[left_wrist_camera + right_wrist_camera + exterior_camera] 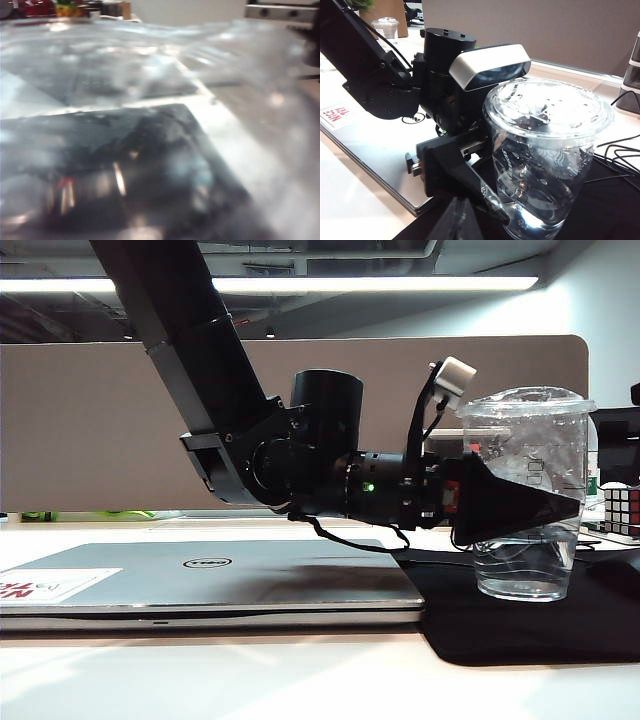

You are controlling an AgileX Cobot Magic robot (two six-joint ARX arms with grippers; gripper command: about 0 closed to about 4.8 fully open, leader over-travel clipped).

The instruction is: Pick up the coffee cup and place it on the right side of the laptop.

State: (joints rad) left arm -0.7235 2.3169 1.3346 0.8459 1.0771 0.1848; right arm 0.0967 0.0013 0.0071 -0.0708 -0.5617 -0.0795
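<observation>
Coffee cup (528,495) between left pincer (545,508) fingers

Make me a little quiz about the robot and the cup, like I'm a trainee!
1. True or false: the coffee cup lies tipped over on the laptop.
2. What does the cup stand on? A) the black mat B) the laptop C) a plate
3. Fill in: the left gripper has its fingers on both sides of the ____.
Key: 1 false; 2 A; 3 cup.
</observation>
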